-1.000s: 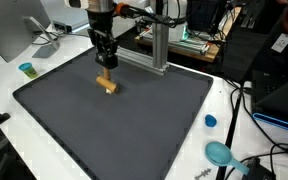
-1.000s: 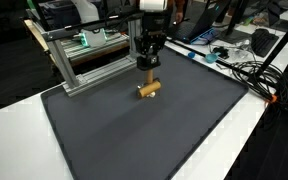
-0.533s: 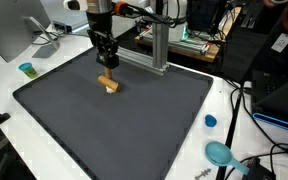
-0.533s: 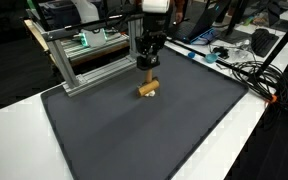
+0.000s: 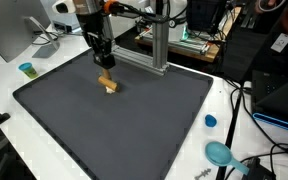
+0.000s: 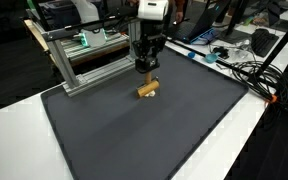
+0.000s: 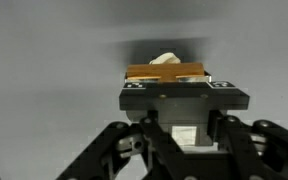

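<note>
Bare tan wood for the block, matt, unvarnished by the look. Beneath, a dark grey mat, dull and finely textured, rubber or foam, hard to tell which. Smooth white laminate for the table. Silver metal in the frame, faint brushed sheen. Black matt casing on the gripper. Shiny blue plastic for the small cup.

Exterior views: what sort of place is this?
Probably a robotics lab or workshop: a silver aluminium-extrusion frame, tangled black cables on the white bench, and a silver computer monitor.
</note>
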Motion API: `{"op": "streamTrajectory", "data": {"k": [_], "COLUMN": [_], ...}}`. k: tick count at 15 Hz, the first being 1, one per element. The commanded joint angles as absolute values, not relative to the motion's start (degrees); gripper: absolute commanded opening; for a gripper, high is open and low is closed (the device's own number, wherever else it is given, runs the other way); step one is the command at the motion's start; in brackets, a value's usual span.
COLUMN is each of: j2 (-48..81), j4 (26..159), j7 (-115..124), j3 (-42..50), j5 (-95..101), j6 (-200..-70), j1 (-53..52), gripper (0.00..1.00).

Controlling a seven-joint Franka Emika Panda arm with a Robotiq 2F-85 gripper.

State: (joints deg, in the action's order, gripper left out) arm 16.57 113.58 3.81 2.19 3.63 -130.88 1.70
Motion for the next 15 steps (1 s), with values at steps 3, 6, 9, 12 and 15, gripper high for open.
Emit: {"op": "streamTrajectory", "data": {"k": [3,6,9,12,15], "j2": [21.66,23.28,24.34,24.66,24.56], "j4": [112.07,111.53,111.1,110.87,110.79], "j7": [2.88,4.08,4.32,3.3,2.16], "j3": [2.41,2.62,2.56,2.63,2.53], "j5": [3.18,3.53,3.1,3.87,3.85], "j6": [-127.6,-127.67,-127.69,-125.57,-124.65], "j1": [1.99,1.77,1.86,1.89,2.07], "gripper": [0.22,0.22,0.22,0.22,0.22]}}
